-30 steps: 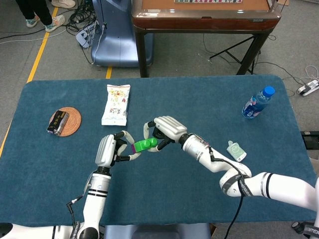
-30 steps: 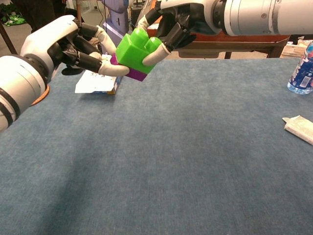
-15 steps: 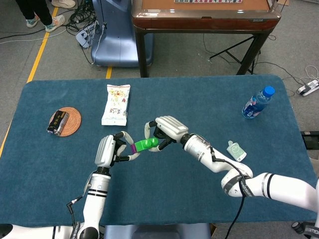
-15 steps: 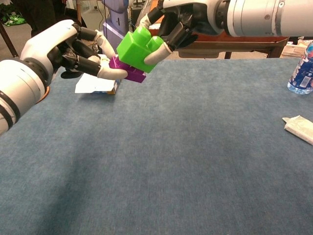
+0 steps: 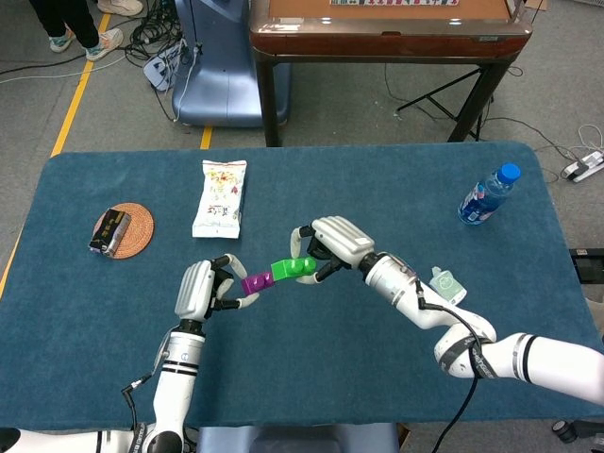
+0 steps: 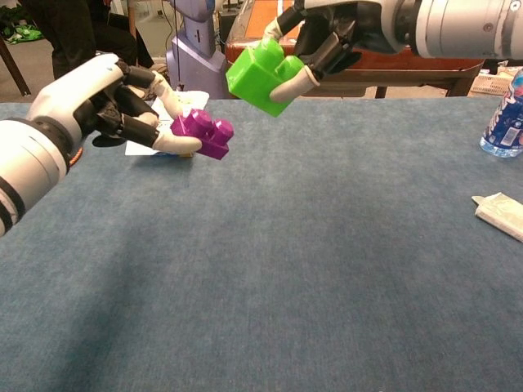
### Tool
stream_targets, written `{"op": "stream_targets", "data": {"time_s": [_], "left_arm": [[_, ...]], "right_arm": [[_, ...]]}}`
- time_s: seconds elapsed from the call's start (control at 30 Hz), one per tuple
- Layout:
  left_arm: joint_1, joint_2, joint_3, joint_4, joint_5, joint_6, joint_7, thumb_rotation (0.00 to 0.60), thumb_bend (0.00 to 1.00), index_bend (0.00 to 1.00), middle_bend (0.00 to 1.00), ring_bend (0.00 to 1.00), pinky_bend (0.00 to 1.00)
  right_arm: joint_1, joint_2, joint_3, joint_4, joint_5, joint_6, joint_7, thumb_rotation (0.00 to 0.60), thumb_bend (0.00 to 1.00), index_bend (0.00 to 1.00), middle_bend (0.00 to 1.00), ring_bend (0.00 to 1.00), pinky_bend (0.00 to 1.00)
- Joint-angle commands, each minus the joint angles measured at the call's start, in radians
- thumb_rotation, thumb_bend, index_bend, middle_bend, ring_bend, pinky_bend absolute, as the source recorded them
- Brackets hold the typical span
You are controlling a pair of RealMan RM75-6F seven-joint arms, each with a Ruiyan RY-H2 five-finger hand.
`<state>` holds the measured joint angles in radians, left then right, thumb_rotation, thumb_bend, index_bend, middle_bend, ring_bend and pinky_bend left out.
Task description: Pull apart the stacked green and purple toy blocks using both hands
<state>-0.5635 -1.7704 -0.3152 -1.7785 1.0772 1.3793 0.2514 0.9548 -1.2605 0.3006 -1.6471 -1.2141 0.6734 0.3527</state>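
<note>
I have the purple block pinched in my left hand and the green block gripped in my right hand — the two are apart, above the table.

A robotics lab: cables tangle on the taped grey floor beyond the blue-clothed surface.

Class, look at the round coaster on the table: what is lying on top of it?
A small dark packet lies across the coaster, overhanging its left edge. The part of the coaster beneath it is hidden.
</note>
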Motion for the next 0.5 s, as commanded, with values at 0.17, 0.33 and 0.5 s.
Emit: {"op": "stream_targets", "data": {"time_s": [0.17,0.33,0.5], "left_arm": [[-0.01,0.002,0.032,0.027,0.001,-0.048,0.027,0.6,0.06,0.84,1.0,1.0,1.0],[-0.032,0.014,0.037,0.038,-0.017,-0.087,0.085,0.6,0.06,0.45,1.0,1.0,1.0],[-0.039,0.029,0.03,0.024,-0.034,-0.083,0.14,0.6,0.06,0.16,1.0,1.0,1.0]], "right_arm": [[0.001,-0.055,-0.091,0.093,0.057,0.014,-0.215,0.6,0.41,0.65,1.0,1.0,1.0],[0.014,-0.126,-0.134,0.166,0.144,0.063,-0.428,0.6,0.23,0.54,1.0,1.0,1.0],[0.024,-0.165,-0.147,0.193,0.222,0.085,-0.545,0.6,0.0,0.1,1.0,1.0,1.0]]}}
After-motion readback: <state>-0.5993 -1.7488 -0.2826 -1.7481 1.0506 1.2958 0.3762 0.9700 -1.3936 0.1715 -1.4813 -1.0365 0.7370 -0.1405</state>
